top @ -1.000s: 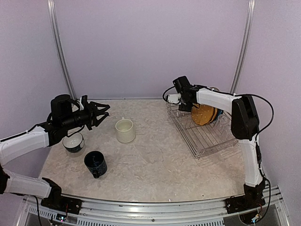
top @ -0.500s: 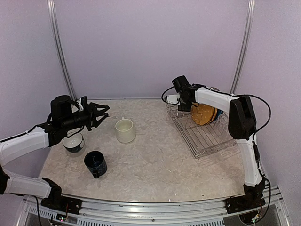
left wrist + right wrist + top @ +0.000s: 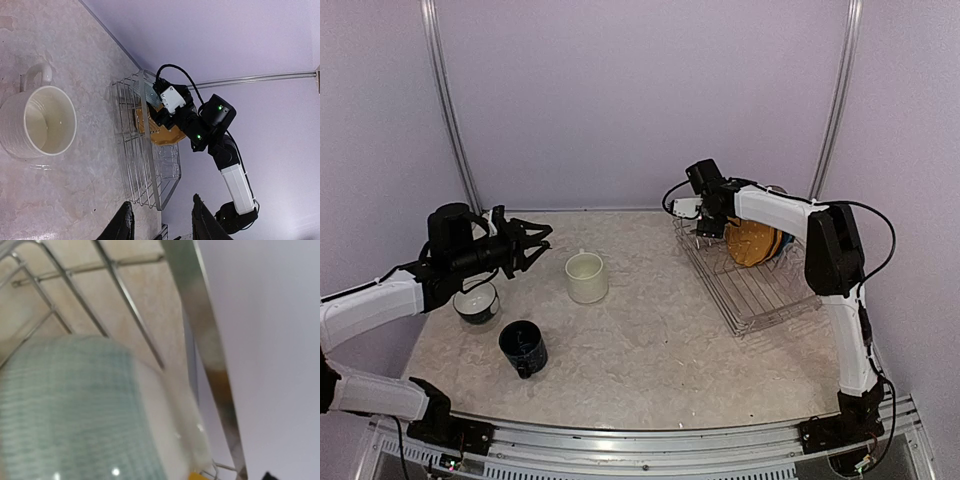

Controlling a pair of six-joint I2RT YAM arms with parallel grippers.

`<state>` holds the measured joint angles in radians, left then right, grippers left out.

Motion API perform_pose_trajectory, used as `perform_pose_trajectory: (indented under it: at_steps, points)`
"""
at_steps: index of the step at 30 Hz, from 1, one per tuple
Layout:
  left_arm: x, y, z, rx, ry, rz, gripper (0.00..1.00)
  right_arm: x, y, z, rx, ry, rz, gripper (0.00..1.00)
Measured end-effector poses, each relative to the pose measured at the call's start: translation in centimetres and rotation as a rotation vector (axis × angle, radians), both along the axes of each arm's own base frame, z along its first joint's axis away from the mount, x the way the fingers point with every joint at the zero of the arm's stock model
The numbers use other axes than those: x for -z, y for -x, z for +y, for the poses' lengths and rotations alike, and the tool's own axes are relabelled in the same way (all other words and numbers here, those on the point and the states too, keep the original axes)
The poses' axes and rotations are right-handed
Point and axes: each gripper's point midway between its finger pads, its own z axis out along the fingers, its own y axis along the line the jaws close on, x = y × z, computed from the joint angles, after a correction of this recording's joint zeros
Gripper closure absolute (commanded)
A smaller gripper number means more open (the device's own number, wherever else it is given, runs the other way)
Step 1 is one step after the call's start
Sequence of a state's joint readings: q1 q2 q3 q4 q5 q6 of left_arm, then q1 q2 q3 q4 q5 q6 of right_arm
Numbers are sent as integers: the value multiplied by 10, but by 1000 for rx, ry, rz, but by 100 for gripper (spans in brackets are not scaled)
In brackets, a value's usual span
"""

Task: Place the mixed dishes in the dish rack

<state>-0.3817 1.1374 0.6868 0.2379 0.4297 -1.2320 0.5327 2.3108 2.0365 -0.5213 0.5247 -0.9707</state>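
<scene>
Marble top (image 3: 650,340): my left gripper (image 3: 542,238) hangs spread and empty, cream mug (image 3: 587,277) just ahead, next pick I'd guess; right gripper (image 3: 704,228) low over rack (image 3: 760,300) corner, cup (image 3: 75,410) at its fingers, grip unreadable.

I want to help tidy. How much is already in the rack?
Done: yellow plate stands in the dish rack. In hand: right gripper at the rack's far corner, grip unclear. Still to load: cream mug, dark blue mug and dark cup, on the table.
</scene>
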Motion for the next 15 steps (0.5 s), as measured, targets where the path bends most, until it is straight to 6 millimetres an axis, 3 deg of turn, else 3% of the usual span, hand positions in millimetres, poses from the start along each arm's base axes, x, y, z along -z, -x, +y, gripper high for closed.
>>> perform_pose_trajectory:
  at_steps: [9, 15]
  points:
    - [5, -2, 6, -13, -2, 11, 63, 0, 0, 0, 6, -7, 1, 15]
    - [9, -6, 30, -75, -40, 23, 62, -2, 7, -4, 32, -45, -10, 14]
